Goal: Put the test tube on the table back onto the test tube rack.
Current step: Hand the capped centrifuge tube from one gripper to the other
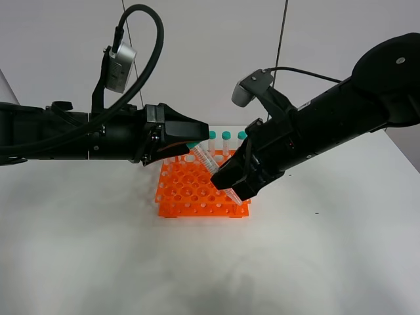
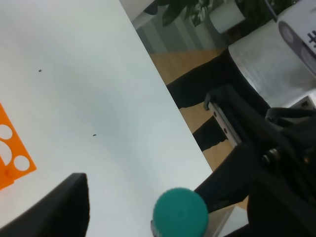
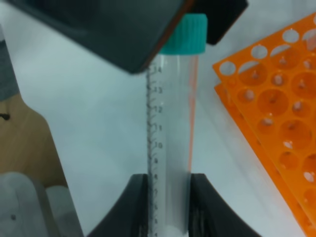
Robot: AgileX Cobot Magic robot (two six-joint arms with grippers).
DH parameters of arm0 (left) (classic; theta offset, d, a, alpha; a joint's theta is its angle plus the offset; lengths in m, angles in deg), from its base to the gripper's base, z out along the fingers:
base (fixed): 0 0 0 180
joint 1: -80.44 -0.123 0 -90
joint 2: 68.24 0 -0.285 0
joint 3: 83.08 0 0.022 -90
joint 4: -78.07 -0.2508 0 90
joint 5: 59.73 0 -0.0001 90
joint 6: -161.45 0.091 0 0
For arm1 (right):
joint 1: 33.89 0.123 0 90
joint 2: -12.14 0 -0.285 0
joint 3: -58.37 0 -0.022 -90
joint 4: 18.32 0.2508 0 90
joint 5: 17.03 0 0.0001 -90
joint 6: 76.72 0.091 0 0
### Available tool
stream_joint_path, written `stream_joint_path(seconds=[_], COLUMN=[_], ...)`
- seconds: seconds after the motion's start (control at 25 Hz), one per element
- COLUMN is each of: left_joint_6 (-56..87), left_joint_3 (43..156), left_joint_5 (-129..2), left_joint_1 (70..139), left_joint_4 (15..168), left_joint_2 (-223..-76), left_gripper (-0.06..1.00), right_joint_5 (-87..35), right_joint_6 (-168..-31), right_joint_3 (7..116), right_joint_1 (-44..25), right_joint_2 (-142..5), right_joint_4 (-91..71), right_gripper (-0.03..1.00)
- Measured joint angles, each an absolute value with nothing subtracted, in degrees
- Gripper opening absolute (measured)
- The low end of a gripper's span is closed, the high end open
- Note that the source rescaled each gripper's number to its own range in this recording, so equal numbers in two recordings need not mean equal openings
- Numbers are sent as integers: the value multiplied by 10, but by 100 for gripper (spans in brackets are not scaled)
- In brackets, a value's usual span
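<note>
Pinching test tube (image 3: pixel 169 123) with right gripper (image 3: pixel 168 207), tilted above test tube rack (image 1: pixel 190 193) right edge; cap (image 3: pixel 183 33) between wide-spread left gripper (image 1: pixel 195 136) fingers.

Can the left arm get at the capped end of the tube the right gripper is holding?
Probably yes. The left gripper is open and the green cap sits right between its jaws, with nothing in the way. The right gripper clamps the tube lower down, leaving the cap end free.

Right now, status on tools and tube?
Right tool shut on test tube, tilted over test tube rack. Left tool open at its cap. No obstruction seen.
</note>
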State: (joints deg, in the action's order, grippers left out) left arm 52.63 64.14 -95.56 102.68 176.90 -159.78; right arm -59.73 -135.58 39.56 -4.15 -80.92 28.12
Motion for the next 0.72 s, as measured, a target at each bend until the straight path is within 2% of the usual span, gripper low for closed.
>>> stream_joint_path(seconds=[0.48,0.72], left_joint_6=[526,526], left_joint_3=[642,642], left_joint_5=[-971,-972], left_joint_1=[1027,1027], left_joint_4=[1771,1771], left_joint_2=[-1598,-1598], left_gripper=[93,73], right_joint_5=[-592,-596], right_joint_6=[-1342,-1336], right_joint_3=[396,396], right_joint_1=[-42,-42], right_joint_2=[-809,-809], right_joint_4=[287,287], right_gripper=[1,1])
